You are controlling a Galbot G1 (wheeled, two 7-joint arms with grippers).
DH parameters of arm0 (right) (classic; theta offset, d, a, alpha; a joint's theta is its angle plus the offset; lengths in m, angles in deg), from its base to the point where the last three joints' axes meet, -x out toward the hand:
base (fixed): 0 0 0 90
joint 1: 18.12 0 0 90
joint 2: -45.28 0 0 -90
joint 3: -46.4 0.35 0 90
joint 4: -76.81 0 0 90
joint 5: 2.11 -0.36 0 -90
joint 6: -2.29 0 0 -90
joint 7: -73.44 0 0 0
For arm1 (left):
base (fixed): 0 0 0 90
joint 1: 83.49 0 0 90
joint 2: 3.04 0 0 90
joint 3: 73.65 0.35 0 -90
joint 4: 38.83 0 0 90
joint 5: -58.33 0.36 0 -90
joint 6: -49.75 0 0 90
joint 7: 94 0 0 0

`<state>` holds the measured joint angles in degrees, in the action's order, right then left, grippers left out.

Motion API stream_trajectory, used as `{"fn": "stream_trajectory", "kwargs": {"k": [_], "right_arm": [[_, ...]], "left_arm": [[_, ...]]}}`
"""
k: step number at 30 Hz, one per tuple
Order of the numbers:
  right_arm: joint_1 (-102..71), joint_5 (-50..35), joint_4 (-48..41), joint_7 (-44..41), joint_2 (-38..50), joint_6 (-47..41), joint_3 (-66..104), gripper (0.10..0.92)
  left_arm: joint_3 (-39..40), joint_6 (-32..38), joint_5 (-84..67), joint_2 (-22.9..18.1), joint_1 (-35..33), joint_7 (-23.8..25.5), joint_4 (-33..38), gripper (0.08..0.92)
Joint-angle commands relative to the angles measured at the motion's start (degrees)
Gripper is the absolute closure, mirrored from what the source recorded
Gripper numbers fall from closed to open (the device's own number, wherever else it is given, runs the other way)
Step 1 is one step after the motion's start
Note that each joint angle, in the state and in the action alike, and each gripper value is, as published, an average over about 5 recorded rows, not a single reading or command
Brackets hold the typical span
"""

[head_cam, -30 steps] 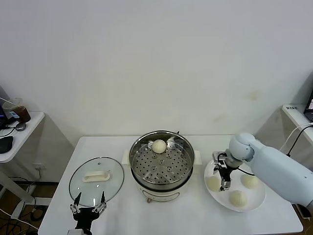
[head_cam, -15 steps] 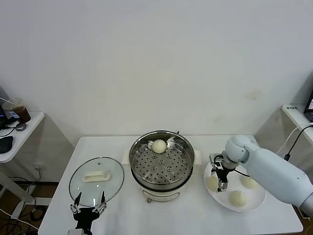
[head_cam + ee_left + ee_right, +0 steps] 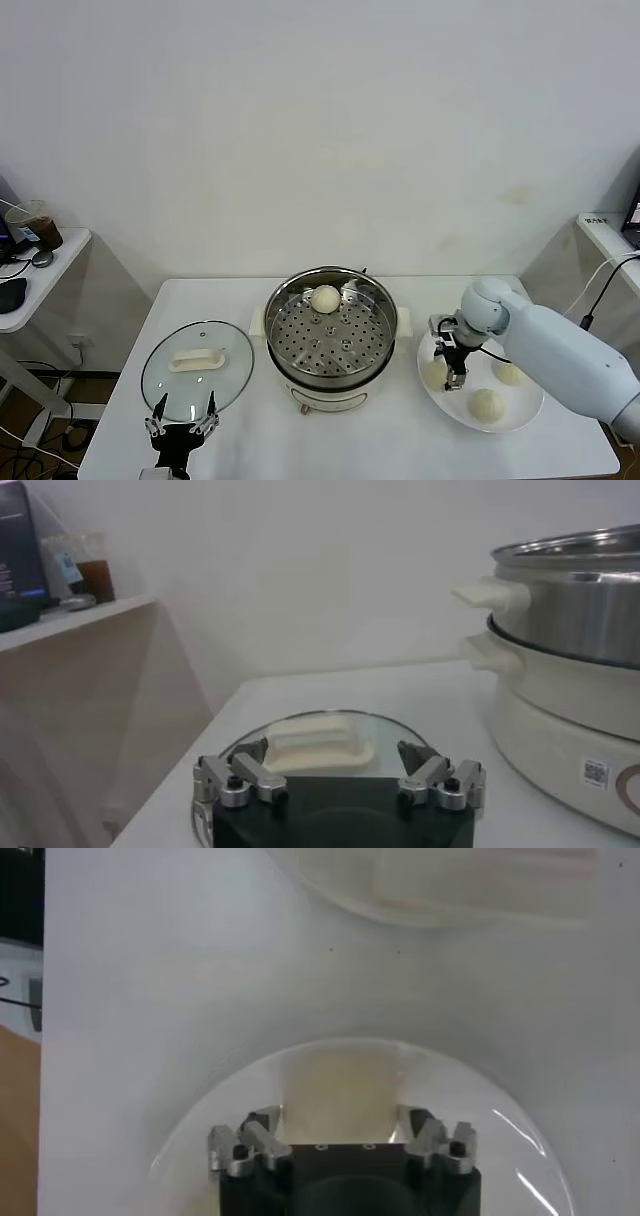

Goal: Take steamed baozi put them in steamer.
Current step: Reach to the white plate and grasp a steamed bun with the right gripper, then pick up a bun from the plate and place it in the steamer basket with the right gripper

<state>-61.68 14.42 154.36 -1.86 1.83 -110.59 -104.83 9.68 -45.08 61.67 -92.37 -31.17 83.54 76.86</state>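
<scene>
One baozi (image 3: 325,298) lies at the back of the steamer (image 3: 280,310), on its perforated floor. Three more sit on a white plate (image 3: 520,410) to the right: one on the plate's left (image 3: 432,373), one on its right (image 3: 511,374), one at the front (image 3: 487,404). My right gripper (image 3: 447,376) is down over the left one. In the right wrist view that baozi (image 3: 345,1088) fills the gap between the fingers of the right gripper (image 3: 340,1123), which stand wide on either side of it. My left gripper (image 3: 181,421) rests open at the table's front left.
A glass lid (image 3: 197,367) with a white handle lies flat left of the steamer, just beyond the left gripper (image 3: 335,765). The steamer's steel wall (image 3: 570,590) rises on one side of it. A side table with a cup (image 3: 35,225) stands at far left.
My right gripper has shifted a little lower, settling around the left baozi on the plate. The left arm has not moved.
</scene>
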Motion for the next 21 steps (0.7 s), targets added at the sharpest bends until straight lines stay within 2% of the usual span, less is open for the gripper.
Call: {"fn": "stream_trajectory", "kwargs": {"k": [1,6,14,17,21], "right_arm": [[1.0,-0.9,0.9,-0.3,1.7,-0.2,0.3,0.474],[4.9,-4.3,3.2,-1.2,5.6,-0.9,-0.2,0.535],[23.8,-12.6,7.6,-3.2,11.2,-2.5,-11.8,0.542],[33.7,-16.9,8.2,-4.1,10.3,-3.2,-18.9,0.542],[48.0,-23.3,8.0,-4.9,4.9,-4.5,-29.8,0.541]], "left_arm": [[0.0,0.0,0.0,0.0,0.1,0.0,0.0,0.177],[0.4,0.0,0.1,-0.2,0.3,0.0,0.1,0.177],[0.9,-0.1,0.1,-0.3,0.6,0.0,1.0,0.177],[1.2,-0.1,0.1,-0.2,0.5,-0.1,1.4,0.177],[1.4,-0.1,0.3,0.1,0.8,-0.3,1.8,0.177]]}}
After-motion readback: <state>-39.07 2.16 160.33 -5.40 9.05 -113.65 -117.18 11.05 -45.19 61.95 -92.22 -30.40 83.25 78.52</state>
